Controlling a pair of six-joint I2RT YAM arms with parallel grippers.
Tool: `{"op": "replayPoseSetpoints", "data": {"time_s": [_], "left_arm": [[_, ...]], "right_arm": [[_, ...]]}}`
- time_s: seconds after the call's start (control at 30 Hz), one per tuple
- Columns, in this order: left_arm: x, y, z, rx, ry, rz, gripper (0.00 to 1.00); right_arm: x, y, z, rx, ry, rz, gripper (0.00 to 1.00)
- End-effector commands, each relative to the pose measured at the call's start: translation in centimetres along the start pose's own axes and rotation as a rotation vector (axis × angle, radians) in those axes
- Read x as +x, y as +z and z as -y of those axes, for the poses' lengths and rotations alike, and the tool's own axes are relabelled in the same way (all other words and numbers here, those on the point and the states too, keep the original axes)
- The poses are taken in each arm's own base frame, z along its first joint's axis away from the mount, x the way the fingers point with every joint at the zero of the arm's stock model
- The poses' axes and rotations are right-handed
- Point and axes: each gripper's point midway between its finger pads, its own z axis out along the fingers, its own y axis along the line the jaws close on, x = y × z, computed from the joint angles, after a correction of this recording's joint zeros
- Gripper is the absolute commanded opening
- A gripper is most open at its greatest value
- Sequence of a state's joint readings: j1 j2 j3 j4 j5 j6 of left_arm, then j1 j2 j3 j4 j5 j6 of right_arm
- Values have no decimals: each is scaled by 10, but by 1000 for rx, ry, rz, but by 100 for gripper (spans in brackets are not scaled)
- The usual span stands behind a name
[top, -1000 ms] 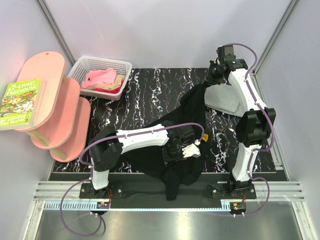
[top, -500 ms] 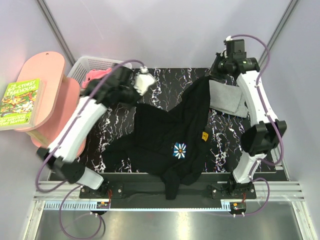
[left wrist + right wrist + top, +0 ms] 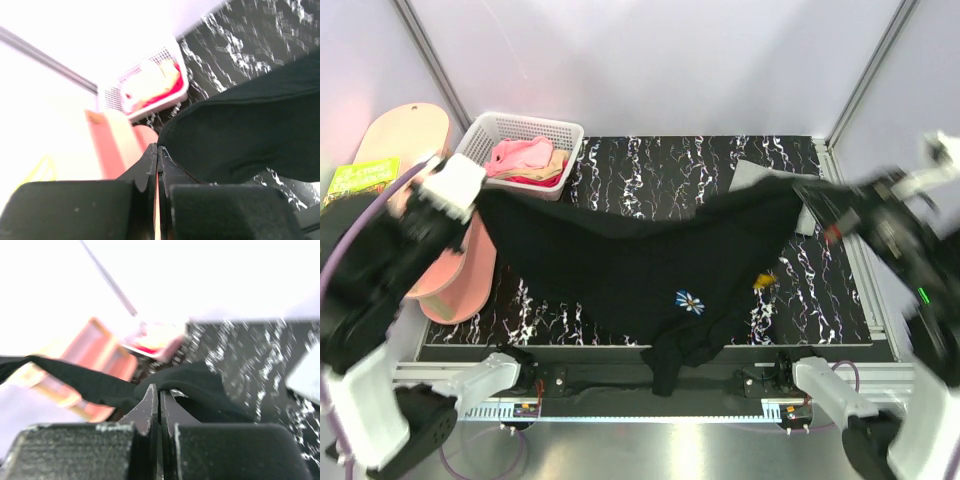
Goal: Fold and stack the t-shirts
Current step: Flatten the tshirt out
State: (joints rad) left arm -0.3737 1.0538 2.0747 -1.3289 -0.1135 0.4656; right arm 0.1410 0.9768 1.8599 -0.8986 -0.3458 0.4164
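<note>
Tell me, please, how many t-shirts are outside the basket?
2: the black t-shirt, held by left gripper and right gripper; the grey t-shirt, far right on the table, partly under it. Others may be hidden.

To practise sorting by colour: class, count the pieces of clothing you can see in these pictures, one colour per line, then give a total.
black t-shirt: 1
grey t-shirt: 1
pink cloth, in the basket: 1
tan cloth, in the basket: 1
red cloth, in the basket: 1
Total: 5
</note>
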Motion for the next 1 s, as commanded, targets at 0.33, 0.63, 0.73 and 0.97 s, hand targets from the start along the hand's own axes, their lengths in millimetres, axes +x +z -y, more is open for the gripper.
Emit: {"op": "replayPoseSetpoints", "data": {"time_s": [0.33, 0.63, 0.73, 0.97], "left_arm": [[16, -32, -3, -84, -44, 69, 0], [58, 134, 1, -109, 55, -150, 0], [76, 185, -24, -115, 19, -232, 0], [124, 260, -58, -118, 13, -388, 0]], "right_arm": [[-36, -30, -15, 55, -3, 68, 0], [-19, 101, 65, 222, 44, -62, 0], [10, 149, 110, 286, 76, -164, 0], [74, 211, 184, 361, 169, -320, 0]]}}
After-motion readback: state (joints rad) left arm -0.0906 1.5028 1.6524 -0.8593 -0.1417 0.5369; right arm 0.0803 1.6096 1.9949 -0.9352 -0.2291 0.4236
